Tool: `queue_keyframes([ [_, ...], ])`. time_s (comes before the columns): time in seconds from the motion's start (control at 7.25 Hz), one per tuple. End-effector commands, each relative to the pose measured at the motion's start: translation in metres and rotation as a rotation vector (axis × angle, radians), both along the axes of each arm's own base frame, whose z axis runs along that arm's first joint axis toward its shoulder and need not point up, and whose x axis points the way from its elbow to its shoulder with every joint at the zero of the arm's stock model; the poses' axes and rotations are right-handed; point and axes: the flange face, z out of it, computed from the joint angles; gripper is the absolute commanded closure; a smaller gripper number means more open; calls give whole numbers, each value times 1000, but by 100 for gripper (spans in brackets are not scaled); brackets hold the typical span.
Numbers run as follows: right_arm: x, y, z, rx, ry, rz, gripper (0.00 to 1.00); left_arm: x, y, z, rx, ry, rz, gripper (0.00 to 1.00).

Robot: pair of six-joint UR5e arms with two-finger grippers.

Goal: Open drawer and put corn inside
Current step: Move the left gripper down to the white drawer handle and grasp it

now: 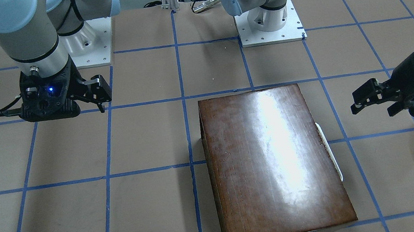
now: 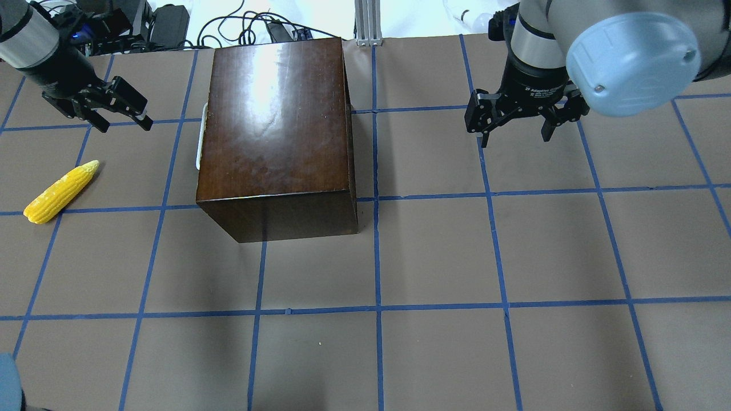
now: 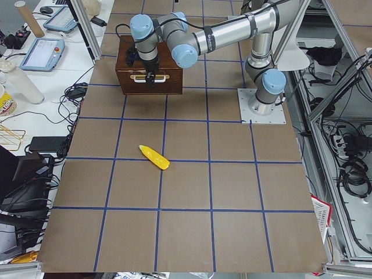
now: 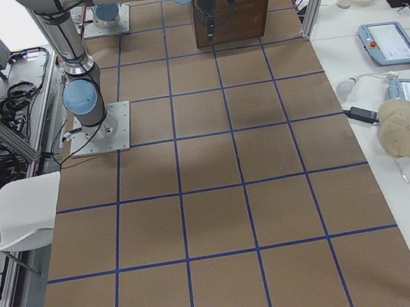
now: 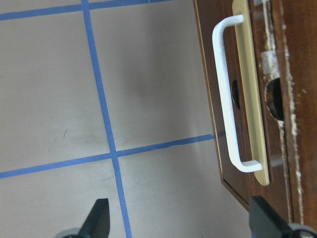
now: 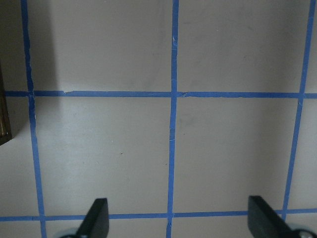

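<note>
**Position of items.** The glossy dark-brown wooden box (image 2: 274,131) stands at the far middle of the brown table marked with a blue tape grid (image 2: 434,251). Its drawer (image 3: 150,81) is fully shut. The dark front panel faces left and the thin whitish handle (image 5: 228,94) projects from it. The bright yellow tapered corn cob (image 2: 61,191) lies flat on the table, well to the left of the box and somewhat nearer, touched by nothing.

**Grippers.** The left gripper (image 2: 127,125) is held above the table between corn and handle. Its fingers are spread and nothing is between them. In the wrist view the handle is seen ahead and off to one side, not yet between the fingers. The right gripper (image 2: 515,140) is likewise spread and empty, over bare table to the right of the box and well apart from it.

**Stage.** The task is judged to be at its start: the drawer is unopened and the corn not yet taken.

**Risks noted.**
- The handle is slim, with a narrow gap behind it. A misaligned approach could strike the panel or slip off the bar.
- The box is unbraced. A pull could drag the whole box leftward instead of drawing the drawer out.
- The opening drawer travels toward the corn's side, so the cob's far tip could be nudged.
- The cob is round and tapered. An off-centre grip could let it roll or pivot.
</note>
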Motion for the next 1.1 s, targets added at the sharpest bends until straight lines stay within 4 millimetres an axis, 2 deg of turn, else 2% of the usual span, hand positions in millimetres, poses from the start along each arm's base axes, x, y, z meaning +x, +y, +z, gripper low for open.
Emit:
queue_keyframes([
  [0.0, 0, 0, 0, 0, -1, 0, 0, 0, -14, -33, 15, 73, 15, 0],
  [0.41, 0, 0, 0, 0, -1, 0, 0, -3, -20, -73, 14, 127, 24, 0],
  [0.97, 0, 0, -1, 2, -1, 0, 0, -5, -30, -97, 13, 187, 35, 0],
])
